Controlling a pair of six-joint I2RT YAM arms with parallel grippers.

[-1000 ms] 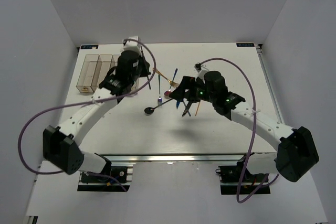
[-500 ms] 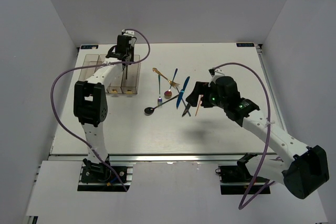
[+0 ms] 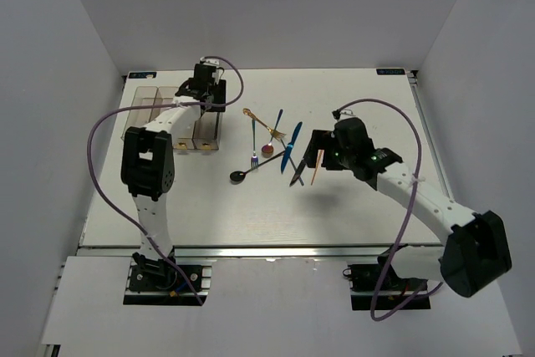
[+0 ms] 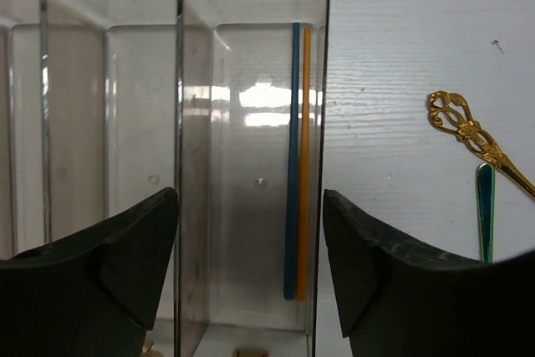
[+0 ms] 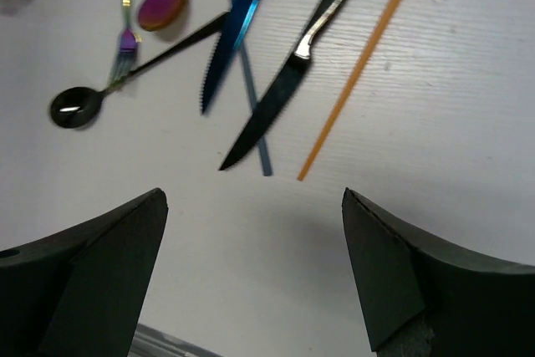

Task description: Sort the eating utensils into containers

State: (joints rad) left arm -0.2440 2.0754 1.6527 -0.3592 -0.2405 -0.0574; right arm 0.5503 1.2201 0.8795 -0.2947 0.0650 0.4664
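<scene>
1. from above, the containers (image 3: 144, 114) stand in a row near the far left corner of the table (image 3: 376, 206). the left gripper (image 3: 206, 96) hangs over the end bin nearest the table's middle, and its arm hides much of that bin.
2. the left wrist view opens that end bin (image 4: 251, 123): a blue chopstick (image 4: 292, 165) and an orange chopstick (image 4: 305, 165) lie side by side along its outer wall.
3. there the left gripper (image 4: 249, 232) has its jaws spread, gripping nothing.
4. just past that wall, an ornate gold handle (image 4: 468, 135) and a green handle (image 4: 486, 206) lie on the table, both cut off.
5. the top view sets the right gripper (image 3: 311, 152) beside the loose eating utensils (image 3: 272, 144) around the table's middle.
6. only the right wrist view separates them: black spoon (image 5: 75, 106), fork (image 5: 125, 39) with tines at that spoon's handle, iridescent spoon bowl (image 5: 160, 6), blue knife (image 5: 238, 31), black knife (image 5: 284, 89), a grey-blue chopstick (image 5: 251, 114) crossing both knives, and a loose orange chopstick (image 5: 359, 64) apart.
7. the right gripper (image 5: 251, 215) hovers with jaws wide and grips nothing.
</scene>
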